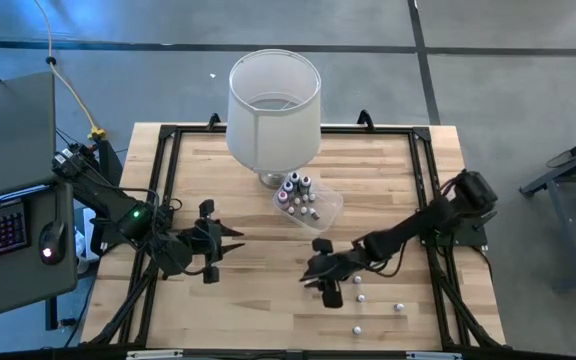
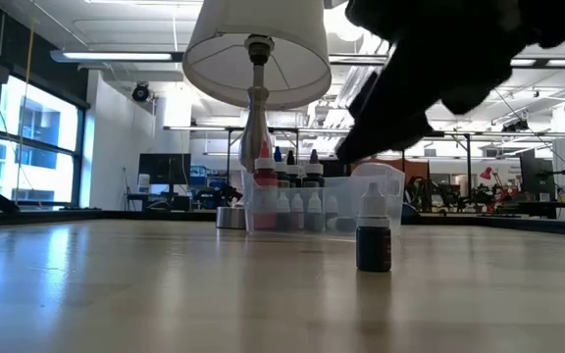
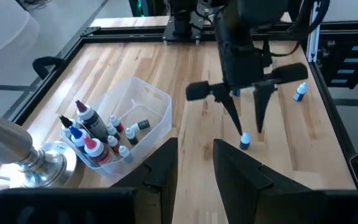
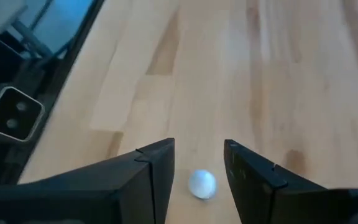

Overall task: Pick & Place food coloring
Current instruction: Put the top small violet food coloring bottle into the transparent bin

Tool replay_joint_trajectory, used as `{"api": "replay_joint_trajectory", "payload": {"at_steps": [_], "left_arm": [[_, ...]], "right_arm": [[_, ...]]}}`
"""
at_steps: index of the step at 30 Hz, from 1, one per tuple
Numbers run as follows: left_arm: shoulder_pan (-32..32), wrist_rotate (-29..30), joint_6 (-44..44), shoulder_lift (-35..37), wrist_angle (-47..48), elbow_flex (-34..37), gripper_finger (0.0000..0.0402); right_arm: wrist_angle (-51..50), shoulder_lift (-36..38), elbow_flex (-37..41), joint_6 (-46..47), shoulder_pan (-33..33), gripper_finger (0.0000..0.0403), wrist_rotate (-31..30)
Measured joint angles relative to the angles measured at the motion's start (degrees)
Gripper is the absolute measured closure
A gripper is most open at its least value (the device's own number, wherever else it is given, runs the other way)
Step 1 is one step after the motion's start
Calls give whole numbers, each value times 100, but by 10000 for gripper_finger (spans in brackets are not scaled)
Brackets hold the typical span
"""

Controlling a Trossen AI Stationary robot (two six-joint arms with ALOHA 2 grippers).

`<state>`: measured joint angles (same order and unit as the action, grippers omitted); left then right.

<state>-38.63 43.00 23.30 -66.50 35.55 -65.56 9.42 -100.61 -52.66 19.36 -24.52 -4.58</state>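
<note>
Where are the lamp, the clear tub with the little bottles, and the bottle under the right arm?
lampshade (image 1: 274,108), high view, its side wall.
clear tub (image 3: 157,99), left wrist view, its rim.
small bottle (image 3: 245,141), left wrist view, its white cap.

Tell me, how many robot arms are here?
2. The left arm waits at the table's left side; the right arm reaches in opposite, right gripper straddling a food coloring bottle. None hidden.

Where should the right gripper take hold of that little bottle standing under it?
Probably from straight above, pinching the narrow white cap and neck. The bottle stands upright on the table, cap up, and the right gripper hangs over it with its fingers apart either side.
</note>
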Motion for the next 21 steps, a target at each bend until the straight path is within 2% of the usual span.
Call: {"api": "replay_joint_trajectory", "payload": {"at_steps": [7, 14, 17, 21], "left_arm": [[0, -23, 14, 0, 4, 0, 302], [0, -32, 14, 0, 11, 0, 302], [-2, -32, 15, 0, 11, 0, 302], [0, -34, 14, 0, 13, 0, 302]], "right_arm": [[236, -475, 0, 138, -3, 272, 152], [200, -598, 0, -95, 14, 276, 142], [204, -598, 0, -112, 25, 293, 135], [202, -596, -5, 112, 142, 341, 180]]}}
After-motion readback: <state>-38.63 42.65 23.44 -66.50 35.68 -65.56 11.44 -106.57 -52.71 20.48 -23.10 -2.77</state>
